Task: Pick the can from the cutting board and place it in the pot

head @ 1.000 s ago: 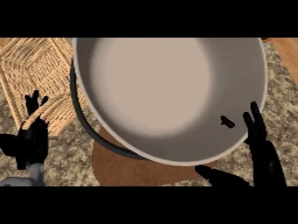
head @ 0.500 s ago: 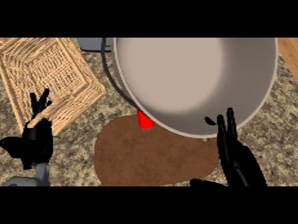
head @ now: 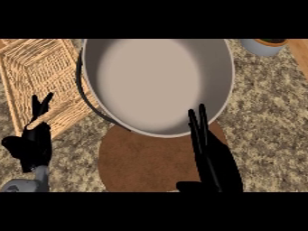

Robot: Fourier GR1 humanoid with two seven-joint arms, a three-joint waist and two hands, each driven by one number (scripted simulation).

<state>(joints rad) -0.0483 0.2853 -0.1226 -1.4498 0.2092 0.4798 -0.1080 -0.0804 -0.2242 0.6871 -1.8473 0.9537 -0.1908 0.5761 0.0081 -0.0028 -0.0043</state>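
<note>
Head view, centre: big round off-white pot [head: 157, 85] with a dark rim handle fills the upper middle of the frame, interior bare as far as I can see. Beneath its near edge, round brown wooden cutting board [head: 149, 162], partly covered by the pot. Can not visible on it — either hidden under the pot's edge or behind the right arm, can't tell which.

Right hand [head: 206, 153] over the board's right side, fingers straight and pointing up at the pot rim, released, grasping nothing visible. Left hand [head: 31, 140] low at the left edge, fingers up and relaxed, resting, holding nothing.

Handling, my guess: a can is rigid, light to moderate, smooth-walled, so slippery; won't crush or break easily. Best taken round the side wall mid-height, thumb opposing the fingers, kept upright.

Surface: speckled beige granite tabletop [head: 276, 117], flat, hard. Woven wicker basket [head: 39, 76] touching or just beside the pot's left. Grey cup-like vessel [head: 266, 45] at top right, well apart. Wood strip along the far right edge. Room to work is tight: pot crowds the board.
</note>
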